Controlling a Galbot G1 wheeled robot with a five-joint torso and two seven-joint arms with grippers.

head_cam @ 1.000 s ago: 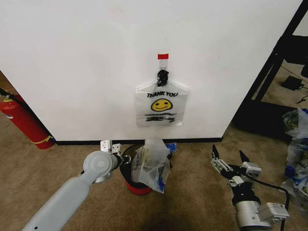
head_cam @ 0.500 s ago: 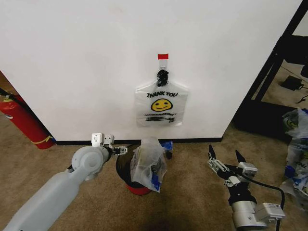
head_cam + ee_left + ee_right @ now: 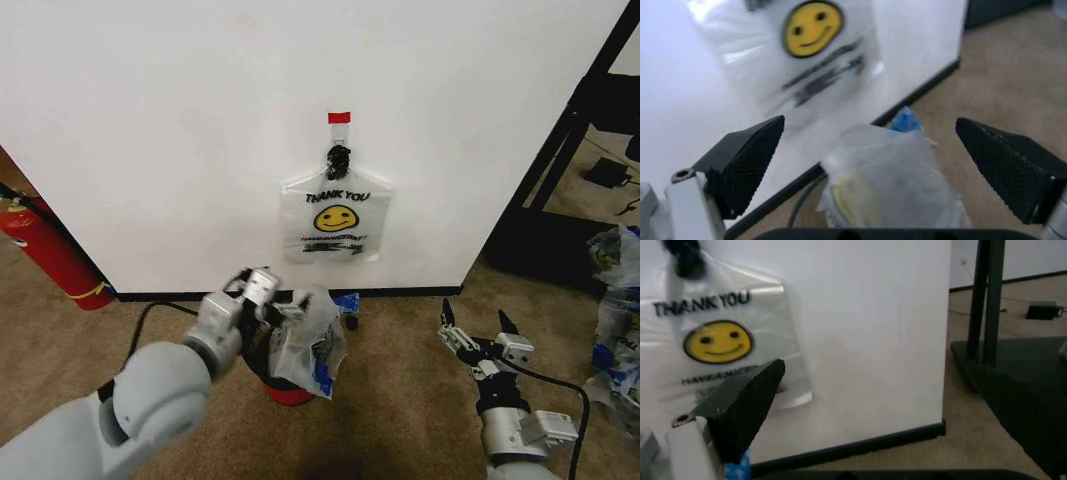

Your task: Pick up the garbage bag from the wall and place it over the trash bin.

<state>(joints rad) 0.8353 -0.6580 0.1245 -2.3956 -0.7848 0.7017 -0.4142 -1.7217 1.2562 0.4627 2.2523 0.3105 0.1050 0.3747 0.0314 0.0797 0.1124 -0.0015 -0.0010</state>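
Note:
The garbage bag (image 3: 312, 340) is crumpled and draped over the trash bin (image 3: 288, 392), a dark bin with a red bottom band, on the carpet below the wall (image 3: 180, 150). My left gripper (image 3: 272, 296) sits at the bag's upper left edge, open. In the left wrist view the gripper (image 3: 869, 121) spreads its fingers (image 3: 747, 165) wide, with the garbage bag (image 3: 887, 190) ahead between them and nothing gripped. My right gripper (image 3: 472, 318) hovers open to the right of the bin, over the carpet. Both of its fingers (image 3: 740, 407) show in the right wrist view.
A flat smiley "THANK YOU" bag (image 3: 335, 220) hangs from a black hook (image 3: 338, 158) under red tape (image 3: 339, 118). A red fire extinguisher (image 3: 45, 250) leans at the left. A black frame (image 3: 570, 150) and more bags (image 3: 615, 300) stand at the right.
My left arm has swung in from the left of the bin, bringing its gripper up to the crumpled bag. The right gripper has barely shifted.

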